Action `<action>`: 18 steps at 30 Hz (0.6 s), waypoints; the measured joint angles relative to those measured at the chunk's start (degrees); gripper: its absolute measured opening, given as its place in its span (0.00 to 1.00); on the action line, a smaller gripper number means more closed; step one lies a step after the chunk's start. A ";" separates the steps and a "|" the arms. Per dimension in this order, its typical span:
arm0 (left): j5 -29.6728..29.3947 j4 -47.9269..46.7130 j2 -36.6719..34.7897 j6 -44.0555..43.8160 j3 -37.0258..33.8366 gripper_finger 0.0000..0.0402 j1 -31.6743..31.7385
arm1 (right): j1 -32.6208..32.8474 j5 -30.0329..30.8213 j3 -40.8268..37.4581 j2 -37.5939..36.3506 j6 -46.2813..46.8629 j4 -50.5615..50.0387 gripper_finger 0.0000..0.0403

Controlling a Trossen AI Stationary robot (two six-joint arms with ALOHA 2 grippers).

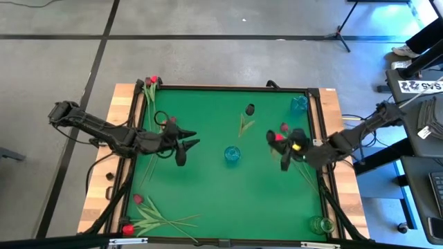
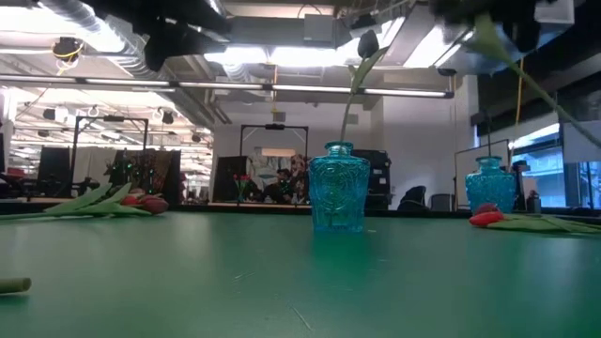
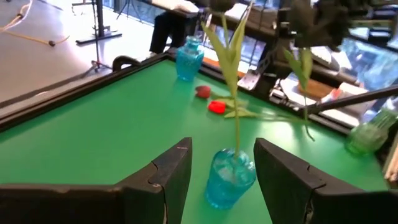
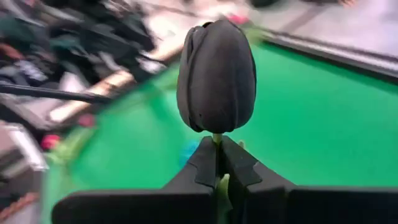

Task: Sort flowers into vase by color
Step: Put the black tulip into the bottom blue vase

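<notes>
My right gripper [image 4: 217,144] is raised over the table's right side [image 1: 277,142], shut on a near-black tulip [image 4: 216,78]. A blue glass vase [image 1: 232,155] stands mid-table with one near-black tulip [image 2: 367,43] upright in it, its stem down in the vase's neck. My left gripper [image 3: 222,144] hovers open just left of that vase [image 3: 230,177], touching nothing. Red tulips [image 3: 214,106] lie on the green mat under the right arm. More red tulips lie at the far left corner [image 1: 151,86] and the near left corner [image 1: 149,218]. My right gripper pinches the near-black tulip's stem right below the head [image 4: 217,138] between its two fingers. The head stands up past the fingertips. The flower is lifted clear of the table, and its long stem [image 2: 540,89] with a leaf trails down behind the gripper.
A second blue vase [image 1: 299,104] stands at the far right corner and a clear greenish vase [image 1: 322,225] at the near right corner. A raised black border [image 1: 124,124] runs round the green mat. Open mat lies near the front edge [image 1: 235,207].
</notes>
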 joint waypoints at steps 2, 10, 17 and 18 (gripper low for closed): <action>0.52 1.78 0.00 0.05 0.00 0.42 -0.07 | 2.64 1.46 0.00 1.54 -3.30 5.89 0.02; 3.02 10.50 0.00 8.73 0.00 0.42 -2.76 | 5.56 4.14 0.00 11.77 -21.51 36.57 0.01; 6.56 12.70 0.00 14.96 0.00 0.42 -7.37 | 3.30 0.92 0.02 19.14 -33.30 55.82 0.02; 6.48 12.97 0.00 15.58 0.00 0.42 -8.24 | 2.60 -0.43 0.25 19.91 -33.62 57.07 0.01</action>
